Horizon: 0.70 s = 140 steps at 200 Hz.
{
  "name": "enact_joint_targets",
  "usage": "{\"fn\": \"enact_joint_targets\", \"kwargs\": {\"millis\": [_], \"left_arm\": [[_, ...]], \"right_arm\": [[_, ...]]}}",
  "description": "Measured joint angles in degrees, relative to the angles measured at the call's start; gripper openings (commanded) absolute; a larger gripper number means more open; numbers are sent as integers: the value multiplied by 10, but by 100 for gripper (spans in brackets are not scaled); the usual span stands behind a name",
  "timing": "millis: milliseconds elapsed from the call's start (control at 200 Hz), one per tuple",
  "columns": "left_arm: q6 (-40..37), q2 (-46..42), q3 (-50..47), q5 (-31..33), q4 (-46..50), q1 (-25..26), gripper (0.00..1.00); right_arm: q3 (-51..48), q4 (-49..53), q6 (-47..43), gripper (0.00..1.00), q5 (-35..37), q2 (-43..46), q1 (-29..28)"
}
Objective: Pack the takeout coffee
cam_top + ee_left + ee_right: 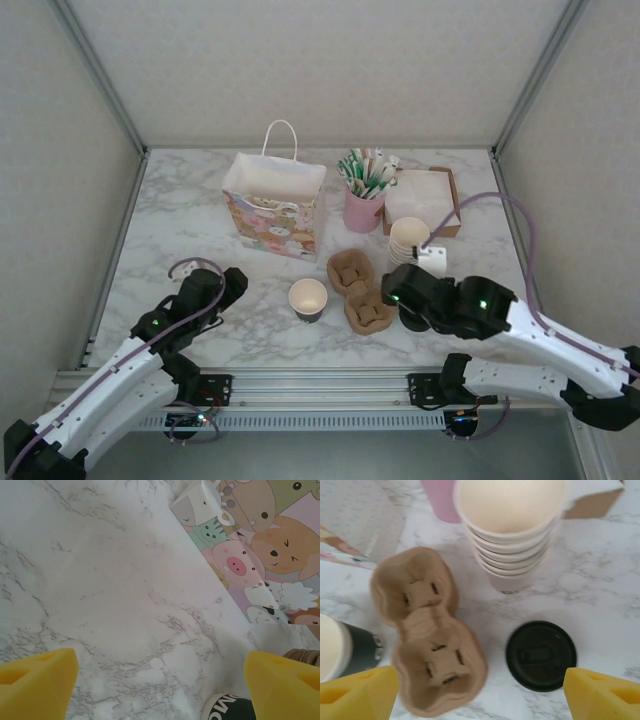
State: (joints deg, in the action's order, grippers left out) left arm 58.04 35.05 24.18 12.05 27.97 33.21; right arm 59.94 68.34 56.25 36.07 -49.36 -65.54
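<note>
Takeout coffee cup [307, 298]: upright on the worktop [200, 220], just left of the cardboard cup carrier [358, 290], close to it but not touching; cream inside, dark sleeve, mouth open with no lid on it; you catch its rim and sleeve at the left edge of the right wrist view [340, 647], again left of the carrier [427, 632].

Black lid [541, 655]: flat on the marble, just right of the carrier's near well, apart from it.

Both carrier wells hold nothing.

Stack of lidless cream cups [408, 240]: behind and right of the carrier, near it.

Right pincer [400, 295]: hovers at the carrier's right side; your wrist view shows the yellow fingers spread wide [480, 690], nothing between them, with carrier and lid below.

Left pincer [225, 285]: well left of the carrier, beyond the cup; fingers wide apart [160, 685] over bare marble, gripping nothing.

Animal-print gift bag [272, 205]: stands open behind and left of the carrier.

Pink holder of straws [362, 205]: directly behind the carrier; brown napkin box [425, 195] behind and right, past the cup stack.
</note>
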Motion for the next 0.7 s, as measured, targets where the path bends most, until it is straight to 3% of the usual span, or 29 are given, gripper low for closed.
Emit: {"fn": "enact_joint_targets", "kwargs": {"millis": [130,230,496,701], "left_arm": [[0,0,0,0,-4,1,87],[0,0,0,0,-7,1,87],[0,0,0,0,-10,1,87],[0,0,0,0,-9,2,87]], "right_arm": [[-64,0,9,92,5,75,5],[-98,-1,19,94,-3,83,30],[-168,-54,10,95,-102,-14,146],[-184,-96,-10,91,-148,-77,184]]}}
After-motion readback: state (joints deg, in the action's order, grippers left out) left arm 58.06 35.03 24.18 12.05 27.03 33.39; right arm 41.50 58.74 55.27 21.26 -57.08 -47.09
